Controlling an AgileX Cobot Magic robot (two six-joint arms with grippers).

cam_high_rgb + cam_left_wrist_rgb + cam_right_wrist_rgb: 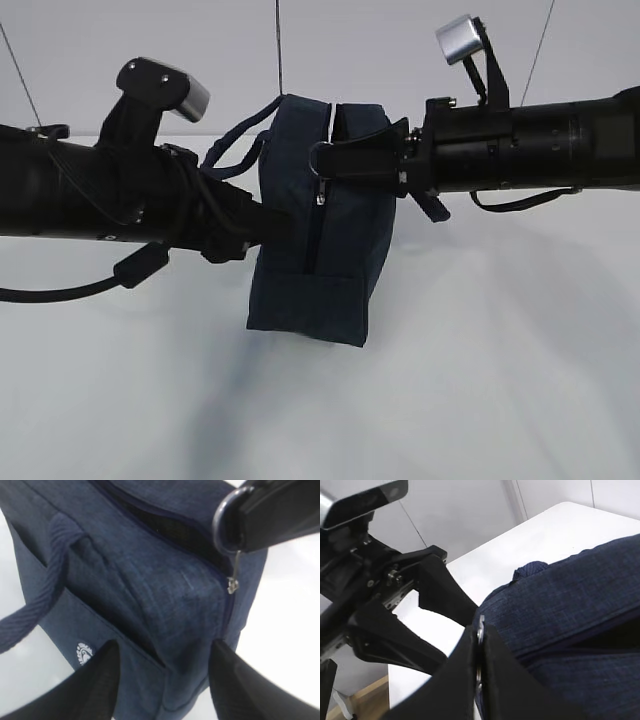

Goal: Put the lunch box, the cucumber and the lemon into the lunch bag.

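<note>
The dark navy lunch bag (pixel 320 210) stands upright on the white table, its narrow end toward the exterior view. My right gripper (pixel 328 158) is shut on the bag's silver ring pull (pixel 320 160) near the top of that end. In the right wrist view the ring (pixel 480 625) is pinched between the black fingers of the right gripper (pixel 479 632). My left gripper (pixel 164 645) is open, its fingers (pixel 100 680) standing either side of the bag's (pixel 150 580) side edge; contact is unclear. The zipper gapes dark beside the ring (pixel 225 525). The lunch box, the cucumber and the lemon are out of view.
A loop handle (pixel 235 150) hangs off the bag's left side, over my left arm (pixel 100 190). A small white logo (pixel 83 654) marks the bag's side. The white table (pixel 500 380) runs all round the bag. Thin cables rise behind.
</note>
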